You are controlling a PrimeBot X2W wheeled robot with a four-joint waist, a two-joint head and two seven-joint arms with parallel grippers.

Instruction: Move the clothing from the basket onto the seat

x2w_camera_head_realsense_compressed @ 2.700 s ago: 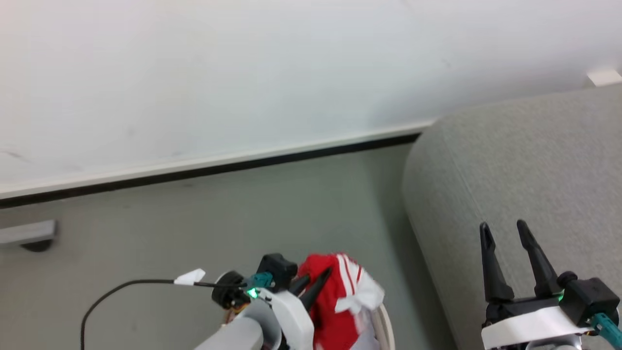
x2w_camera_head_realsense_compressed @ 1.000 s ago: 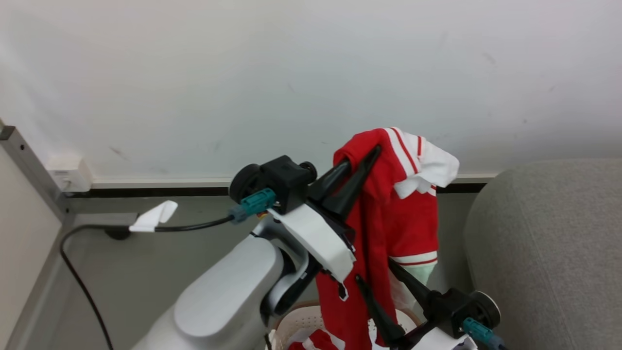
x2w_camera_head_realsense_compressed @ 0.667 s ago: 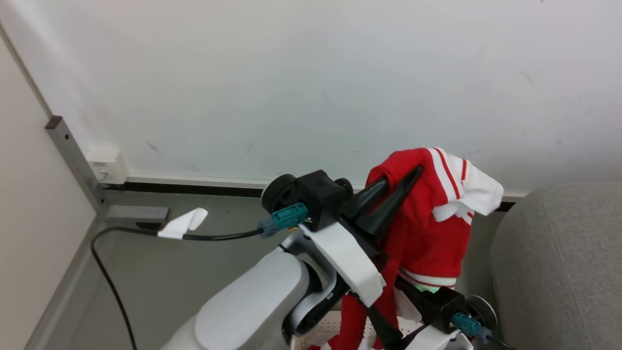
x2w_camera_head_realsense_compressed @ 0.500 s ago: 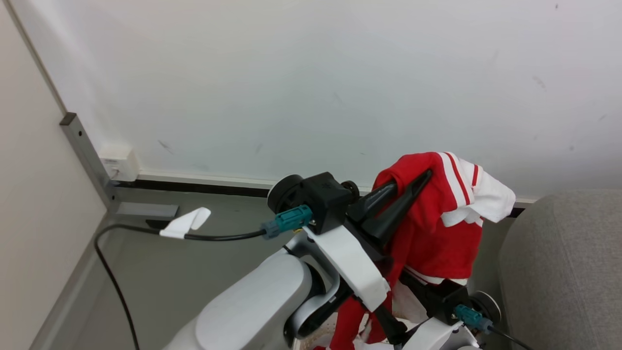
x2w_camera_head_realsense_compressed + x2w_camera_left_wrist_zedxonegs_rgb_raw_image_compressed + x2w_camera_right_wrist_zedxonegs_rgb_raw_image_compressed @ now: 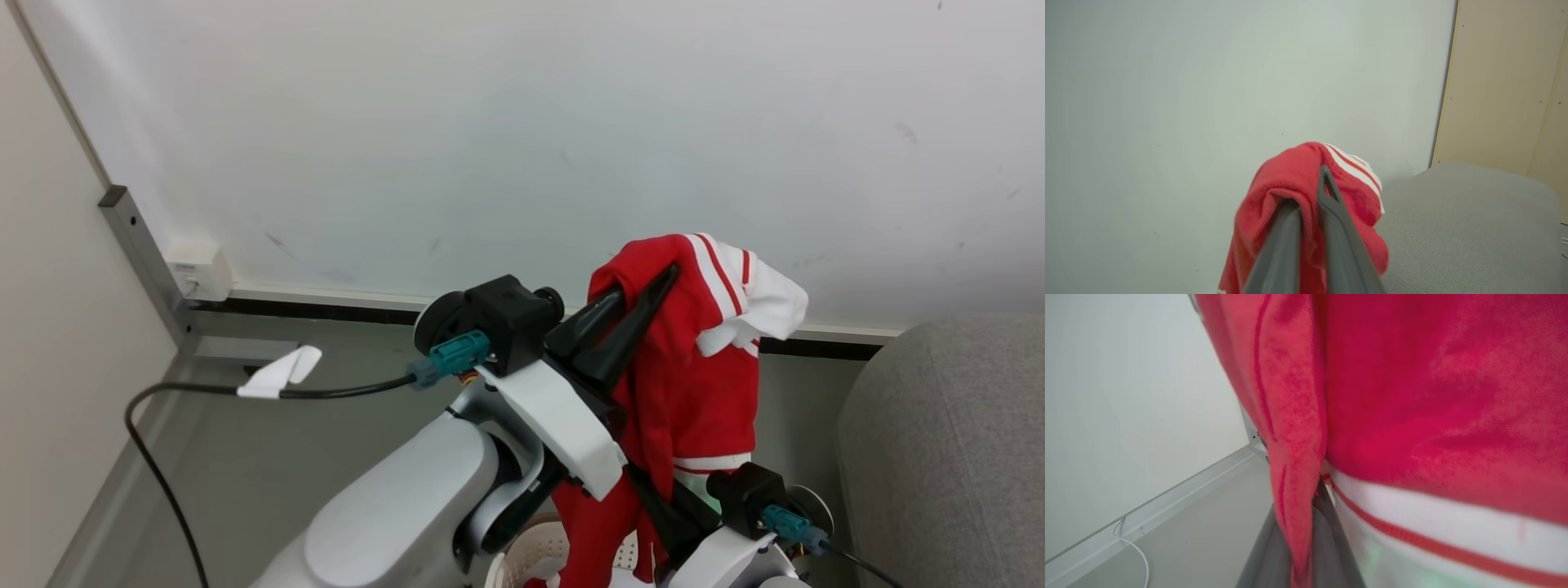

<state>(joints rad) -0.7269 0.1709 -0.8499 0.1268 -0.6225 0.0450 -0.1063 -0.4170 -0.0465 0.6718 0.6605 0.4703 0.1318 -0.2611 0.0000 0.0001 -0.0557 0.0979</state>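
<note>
Red clothing (image 5: 694,384) with white stripes and a white trim hangs high in front of the pale wall (image 5: 490,122), pinched at its top fold by the left claw (image 5: 645,282). In the left wrist view that claw's (image 5: 1308,188) two dark fingers are pressed together on the cloth (image 5: 1286,179), which bunches over their tips. The garment drops straight down from there, its lower end reaching the mouth of the basket (image 5: 531,555), whose cream perforated wall shows at the bottom edge of the head view.

Lower down, the right claw (image 5: 653,498) comes in from the right, and its fingers are closed on a fold of the same garment, beside its white hem band. The right wrist view shows the red fold (image 5: 1298,477) squeezed between the two grey fingers (image 5: 1269,547), with the white band and a thin red line just to the side.

No lettering on the garment faces any camera. The seat (image 5: 939,457), grey fabric with a rounded edge, stands just right of the basket. A black cable (image 5: 343,388) runs from a teal plug (image 5: 449,359) on the left wrist and carries a white tag (image 5: 277,374); any print on it is too small to read.
</note>
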